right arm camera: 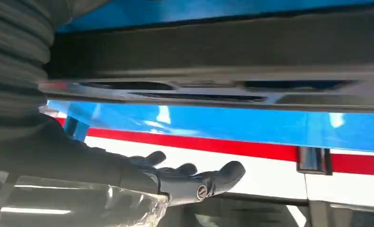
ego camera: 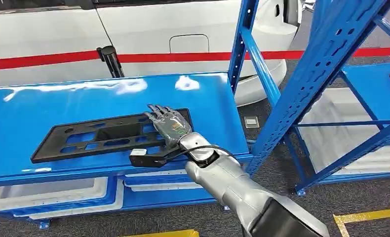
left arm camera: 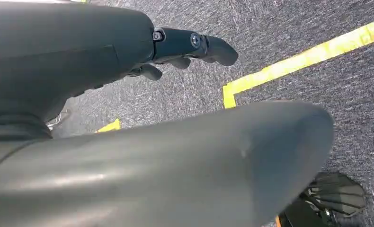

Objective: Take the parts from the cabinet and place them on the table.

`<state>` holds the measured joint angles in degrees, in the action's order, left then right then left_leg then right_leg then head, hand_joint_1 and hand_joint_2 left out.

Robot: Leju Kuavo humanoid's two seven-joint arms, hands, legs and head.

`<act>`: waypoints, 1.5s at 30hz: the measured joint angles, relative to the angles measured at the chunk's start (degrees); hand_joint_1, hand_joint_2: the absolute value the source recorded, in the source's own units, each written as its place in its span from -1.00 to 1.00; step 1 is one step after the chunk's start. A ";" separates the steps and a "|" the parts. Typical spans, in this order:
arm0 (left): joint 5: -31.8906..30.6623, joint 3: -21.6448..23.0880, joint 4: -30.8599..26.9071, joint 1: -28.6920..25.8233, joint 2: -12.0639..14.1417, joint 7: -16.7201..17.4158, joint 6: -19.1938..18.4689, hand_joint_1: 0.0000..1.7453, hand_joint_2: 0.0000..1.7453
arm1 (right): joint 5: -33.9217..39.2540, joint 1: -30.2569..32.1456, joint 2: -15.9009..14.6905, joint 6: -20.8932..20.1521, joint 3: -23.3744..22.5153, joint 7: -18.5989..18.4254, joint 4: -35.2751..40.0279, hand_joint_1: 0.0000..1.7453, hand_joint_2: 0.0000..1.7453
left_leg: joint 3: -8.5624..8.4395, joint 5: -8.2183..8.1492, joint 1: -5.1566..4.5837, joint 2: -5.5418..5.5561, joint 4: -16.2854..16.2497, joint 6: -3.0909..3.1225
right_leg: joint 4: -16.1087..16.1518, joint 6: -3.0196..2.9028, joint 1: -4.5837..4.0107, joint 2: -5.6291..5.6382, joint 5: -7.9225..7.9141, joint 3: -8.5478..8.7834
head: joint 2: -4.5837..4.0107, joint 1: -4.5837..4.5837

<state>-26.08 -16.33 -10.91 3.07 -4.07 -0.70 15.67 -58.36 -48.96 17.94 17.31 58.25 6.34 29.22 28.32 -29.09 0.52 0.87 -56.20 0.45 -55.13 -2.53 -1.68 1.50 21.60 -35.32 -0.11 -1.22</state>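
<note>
Head view shows the black part (ego camera: 111,136), a long flat panel with rectangular cut-outs, lying flat on the glossy blue counter (ego camera: 45,106), its long side running along the counter and its right end near the counter's front right area. The right hand (ego camera: 167,123) lies over that right end with fingers stretched out and apart, gripping nothing; whether it touches the panel cannot be told. In the right wrist view the same fingers (right arm camera: 190,177) are spread with nothing between them. The left hand (left arm camera: 185,49) hangs over grey carpet, fingers stretched out with nothing in them. To the right stands a blue rack (ego camera: 301,84), and behind the counter a white car body (ego camera: 148,29) with a red barrier belt in front of it.
</note>
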 joint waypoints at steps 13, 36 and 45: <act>5.92 -5.18 -0.31 0.24 0.31 -23.99 4.75 -1.00 -1.00 | 0.02 0.28 -1.01 0.50 -0.24 0.66 -0.59 1.00 1.00 | -0.06 0.05 0.17 -0.28 0.23 0.21 | 0.00 -0.37 -0.21 0.12 -0.09 -0.04 | 0.00 0.11; 4.33 -9.03 -0.24 -0.10 -0.87 -27.22 5.94 -1.00 1.00 | -1.61 -0.77 -5.37 0.98 -3.89 1.62 16.86 1.00 1.00 | 0.03 0.10 0.10 -0.31 0.21 0.07 | -0.03 -0.34 -0.16 0.14 -0.08 -0.14 | 0.00 0.11; 2.25 -8.96 -0.15 -0.12 -0.83 -16.83 0.16 -1.00 1.00 | -2.73 0.15 -9.22 -0.72 -5.42 0.72 30.68 1.00 1.00 | 0.15 -0.02 0.09 -0.32 0.14 0.18 | 0.00 -0.32 -0.03 0.17 -0.08 -0.25 | 0.00 0.11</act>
<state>-23.82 -25.29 -11.06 2.95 -4.90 -17.53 15.83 -61.09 -48.81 8.72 16.59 52.83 7.06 59.91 28.47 -29.10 0.61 0.55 -56.06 0.63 -55.13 -2.84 -1.71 1.66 21.52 -35.57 -0.11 -1.11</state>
